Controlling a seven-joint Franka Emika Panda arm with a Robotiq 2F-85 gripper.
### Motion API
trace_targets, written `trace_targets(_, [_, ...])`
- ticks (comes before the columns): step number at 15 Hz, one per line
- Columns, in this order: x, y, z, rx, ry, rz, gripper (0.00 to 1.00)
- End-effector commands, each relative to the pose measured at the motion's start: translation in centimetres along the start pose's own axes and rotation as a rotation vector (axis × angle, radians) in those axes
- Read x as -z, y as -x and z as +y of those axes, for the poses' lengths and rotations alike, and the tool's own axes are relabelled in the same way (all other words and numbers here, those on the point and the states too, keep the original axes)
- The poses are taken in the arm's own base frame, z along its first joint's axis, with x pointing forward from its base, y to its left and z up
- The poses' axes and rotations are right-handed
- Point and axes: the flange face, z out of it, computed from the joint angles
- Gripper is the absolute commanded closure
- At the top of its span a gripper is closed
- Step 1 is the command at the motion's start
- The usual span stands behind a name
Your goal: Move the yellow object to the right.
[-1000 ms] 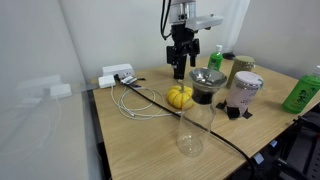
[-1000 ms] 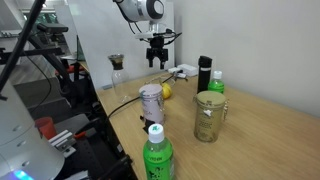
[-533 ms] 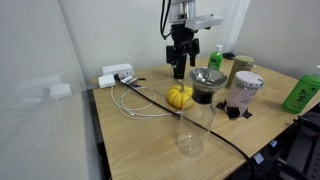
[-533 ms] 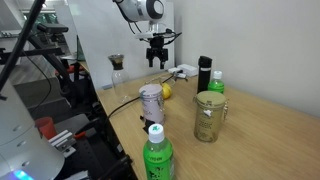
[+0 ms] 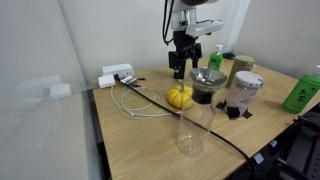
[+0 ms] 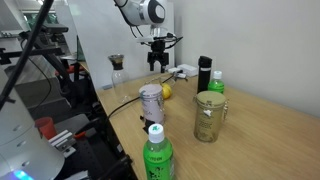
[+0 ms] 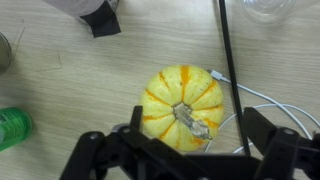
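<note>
Toward the far edge of the worktop (image 5: 130,140) in an exterior view sits the yellow object (image 5: 180,96) — stem up, a white cable (image 7: 255,100) just beside it. Directly above hangs the end effector (image 5: 178,72), fingers spread wide and empty — clear of the object. A clear glass bottle (image 5: 193,125) stands nearer the front edge.

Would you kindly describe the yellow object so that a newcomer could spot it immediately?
On the wooden table, look under the gripper, beside the white cables. The yellow object sits there: small, round, ribbed like a pumpkin, far squatter than the clear glass bottle nearby.
</note>
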Motion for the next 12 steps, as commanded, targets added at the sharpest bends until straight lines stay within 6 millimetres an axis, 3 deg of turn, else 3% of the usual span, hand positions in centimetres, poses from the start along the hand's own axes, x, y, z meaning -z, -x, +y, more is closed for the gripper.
trace_targets(1, [-1.7,-0.3,0.3,-0.022,-0.032,-0.048,0.00])
trace_targets(6, [-5.0,-0.3,0.0,-0.056,-0.081,-0.170,0.00])
trace_targets(12, [-5.7,-0.5,-0.2,-0.063,-0.065,-0.150,0.00])
